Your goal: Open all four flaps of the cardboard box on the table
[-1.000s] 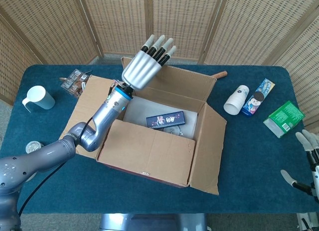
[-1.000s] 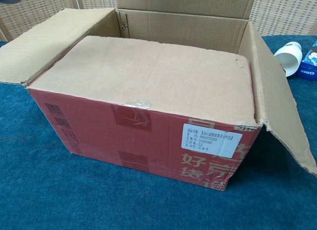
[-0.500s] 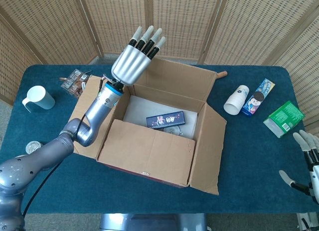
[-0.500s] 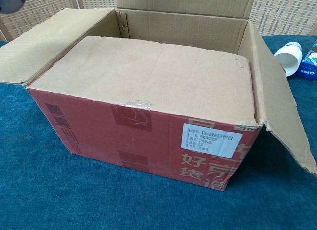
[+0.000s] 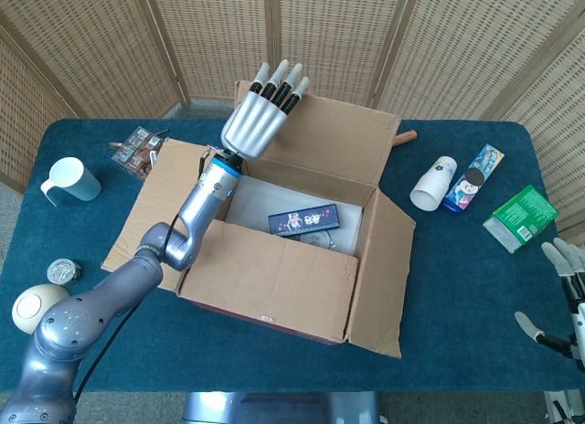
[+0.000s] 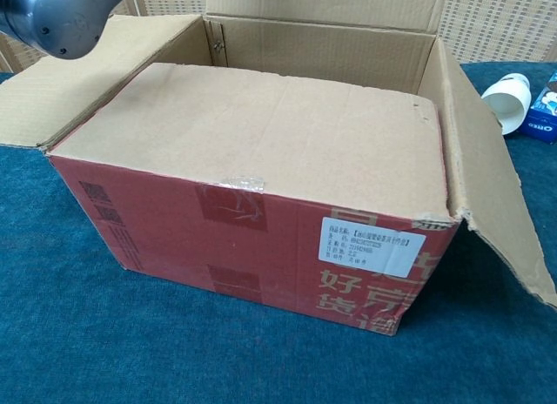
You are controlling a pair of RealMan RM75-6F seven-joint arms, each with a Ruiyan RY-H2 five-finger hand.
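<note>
Box (image 5: 302, 250): 3 flaps out; left hand (image 5: 259, 122), fingers straight, empty, seemingly at back flap (image 5: 338, 141) (contact unclear). Next: front flap (image 6: 261, 138).

A white mug (image 5: 71, 180) stands left; a paper cup (image 5: 433, 183), snack carton (image 5: 474, 178) and green packet (image 5: 520, 217) lie right.

Woven rattan screens (image 5: 91, 40) stand behind a blue-clothed table (image 5: 457, 287).

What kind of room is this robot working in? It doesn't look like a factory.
Probably an indoor lab or demonstration corner, not a factory. A table with a blue cloth stands before woven folding screens, and everyday props surround the cardboard box: a paper cup, snack packs and a mug.
</note>
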